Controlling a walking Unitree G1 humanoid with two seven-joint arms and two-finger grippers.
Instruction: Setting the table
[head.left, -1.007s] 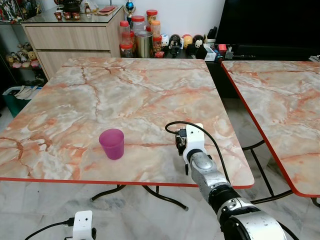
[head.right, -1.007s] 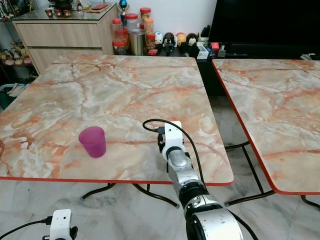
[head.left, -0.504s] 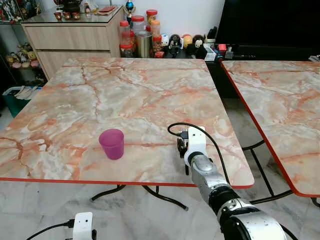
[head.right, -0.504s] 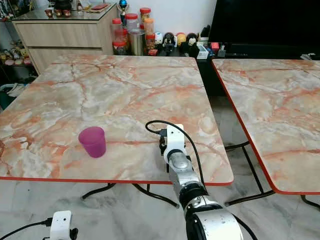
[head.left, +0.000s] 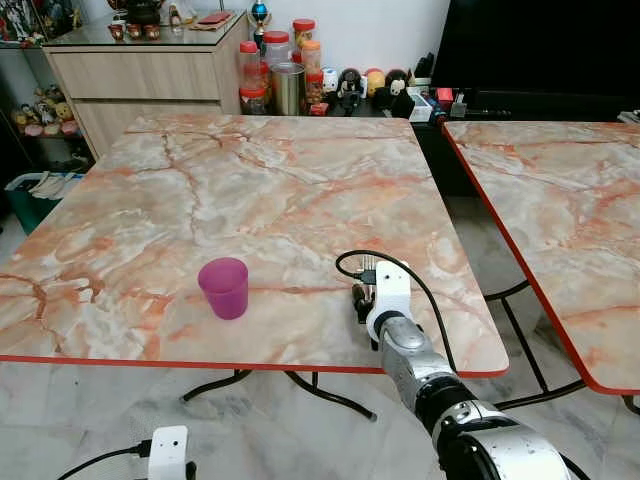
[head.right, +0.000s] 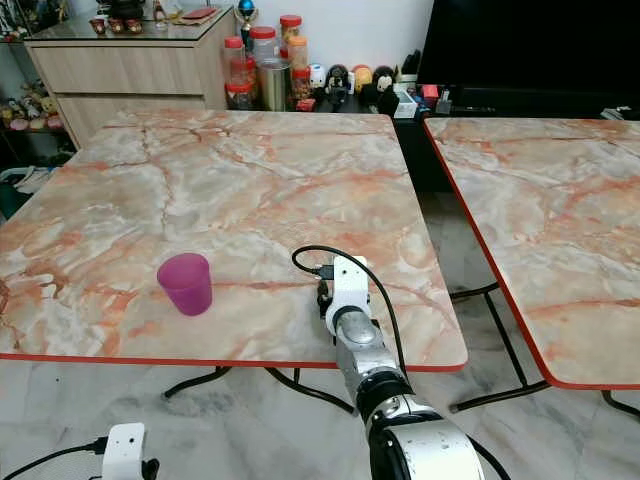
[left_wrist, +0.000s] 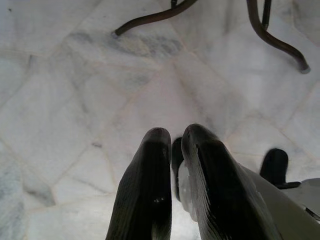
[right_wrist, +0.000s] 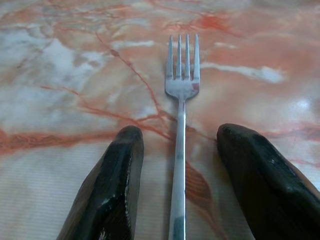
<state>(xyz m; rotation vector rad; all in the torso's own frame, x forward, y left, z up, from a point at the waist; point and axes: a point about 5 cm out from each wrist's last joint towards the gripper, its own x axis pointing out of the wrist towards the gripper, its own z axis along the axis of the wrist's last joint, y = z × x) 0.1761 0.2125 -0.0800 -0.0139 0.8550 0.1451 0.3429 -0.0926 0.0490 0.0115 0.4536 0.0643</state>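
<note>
A silver fork (right_wrist: 182, 82) lies flat on the marbled table (head.left: 250, 190), tines pointing away from my wrist. My right gripper (right_wrist: 180, 132) is open, one black finger (right_wrist: 115, 185) on each side of the fork's handle, not touching it. In the eye views my right wrist (head.left: 388, 290) sits low over the table near its front edge. A purple cup (head.left: 224, 287) stands upright to its left. My left gripper (left_wrist: 176, 132) hangs shut over the floor.
A second marbled table (head.left: 560, 200) stands to the right across a narrow gap. Behind the table are a wooden cabinet (head.left: 140, 70), several jars (head.left: 275, 75) and a dark screen (head.left: 540, 45). Curved table legs (left_wrist: 150, 17) rest on the tiled floor.
My right wrist has slid a little back toward the table's front edge. My left wrist has barely moved. The cup has not moved.
</note>
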